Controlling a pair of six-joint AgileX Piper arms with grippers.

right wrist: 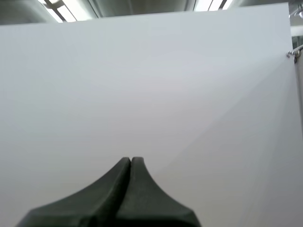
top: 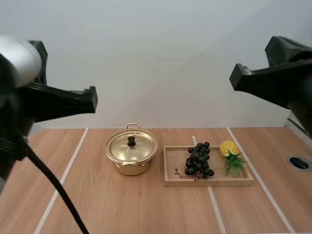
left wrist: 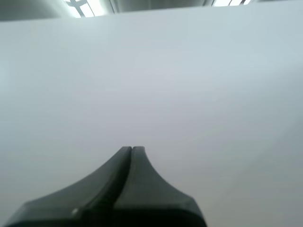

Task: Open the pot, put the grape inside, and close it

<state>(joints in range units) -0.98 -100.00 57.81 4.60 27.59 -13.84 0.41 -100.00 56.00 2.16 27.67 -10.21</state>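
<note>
Nothing begun: lid (top: 139,147) on pot (top: 130,168), grapes (top: 199,165) on tray (top: 210,183).
Left claw (left wrist: 131,149) and right claw (right wrist: 131,160) pressed together, empty; all steps remain.

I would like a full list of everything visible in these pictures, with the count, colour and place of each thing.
golden metal pot: one, gold, on the table, left of the tray
round golden lid with a black knob: one, gold, closed on the pot
shallow rectangular wooden tray: one, light wood, right of the pot
bunch of dark grapes: one, almost black, in the middle of the tray
small yellow pineapple with green leaves: one, in the tray, right of the grapes
wooden table with white lines: one, light brown
round grey ring: one, near the table's right edge
left gripper: one, black, raised, shut
right gripper: one, black, raised, shut
</note>
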